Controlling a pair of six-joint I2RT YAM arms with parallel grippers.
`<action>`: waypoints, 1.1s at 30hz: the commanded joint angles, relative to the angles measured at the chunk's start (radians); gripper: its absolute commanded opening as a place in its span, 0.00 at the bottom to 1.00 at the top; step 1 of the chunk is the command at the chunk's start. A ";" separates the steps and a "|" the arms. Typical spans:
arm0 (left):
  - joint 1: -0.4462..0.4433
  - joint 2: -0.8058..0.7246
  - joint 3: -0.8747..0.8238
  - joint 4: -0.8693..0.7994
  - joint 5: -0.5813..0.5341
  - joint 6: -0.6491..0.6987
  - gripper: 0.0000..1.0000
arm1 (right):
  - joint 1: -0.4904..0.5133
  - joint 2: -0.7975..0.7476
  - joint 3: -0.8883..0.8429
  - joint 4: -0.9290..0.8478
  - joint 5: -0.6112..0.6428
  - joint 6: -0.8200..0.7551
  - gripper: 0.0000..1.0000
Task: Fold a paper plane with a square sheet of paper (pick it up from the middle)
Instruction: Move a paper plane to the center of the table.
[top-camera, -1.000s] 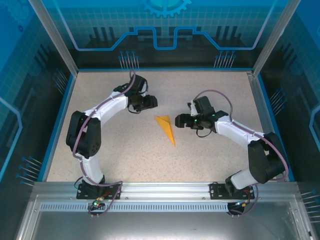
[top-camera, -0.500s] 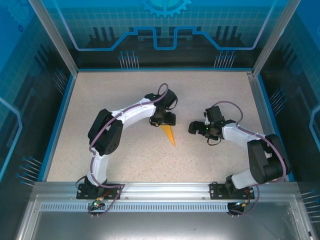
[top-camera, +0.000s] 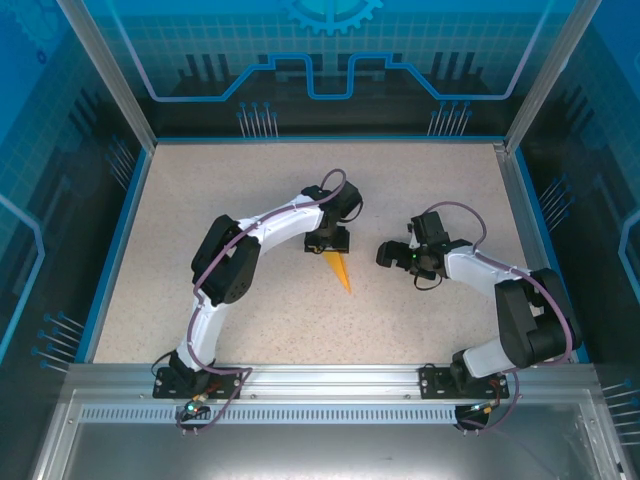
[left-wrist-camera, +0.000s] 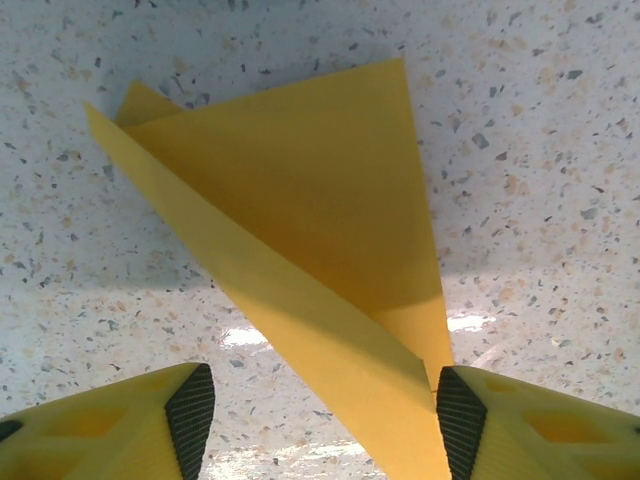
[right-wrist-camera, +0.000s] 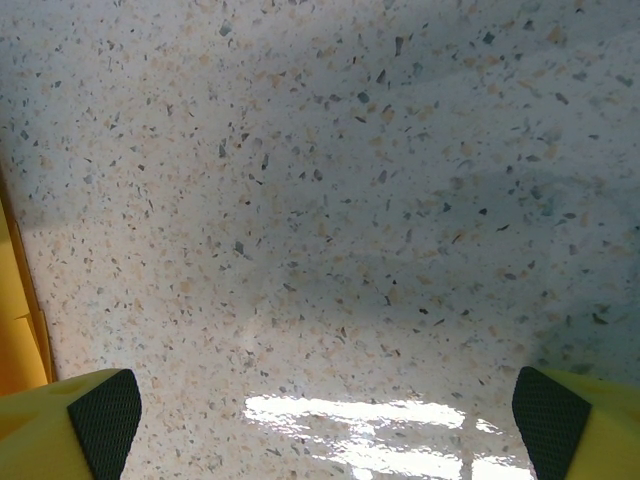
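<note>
- Table (top-camera: 200, 200): speckled pale surface inside a blue-walled enclosure.
- Paper plane (top-camera: 341, 271): orange-yellow, folded to a narrow pointed dart, lying near the middle of the table. Its tip points toward the near edge and slightly right. Its wide end is under the left gripper.
- Paper plane, left wrist view (left-wrist-camera: 300, 200): a broad triangular face with a long folded flap running diagonally across it. The flap appears slightly raised off the table.
- Left gripper (left-wrist-camera: 325, 420): low over the plane's wide end, jaws spread, with the flap passing between them. The flap edge runs right up to the right-hand pad (left-wrist-camera: 462, 425), though contact cannot be confirmed. The other pad (left-wrist-camera: 190, 420) stands apart from the paper.
- Right gripper (top-camera: 384, 255): just right of the plane, pointing left toward it, clear of the paper.
- Right gripper, wrist view (right-wrist-camera: 328, 415): jaws spread wide over bare table, nothing between them.
</note>
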 joint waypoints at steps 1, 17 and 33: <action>-0.011 -0.034 -0.024 -0.023 -0.020 -0.035 0.61 | -0.015 0.025 0.020 -0.018 -0.007 0.017 0.99; -0.011 -0.146 -0.189 0.110 0.032 -0.156 0.39 | -0.014 0.046 0.034 -0.032 -0.009 0.021 0.99; -0.009 -0.337 -0.258 0.229 0.084 -0.056 0.00 | -0.024 0.032 0.019 0.004 -0.038 0.043 0.98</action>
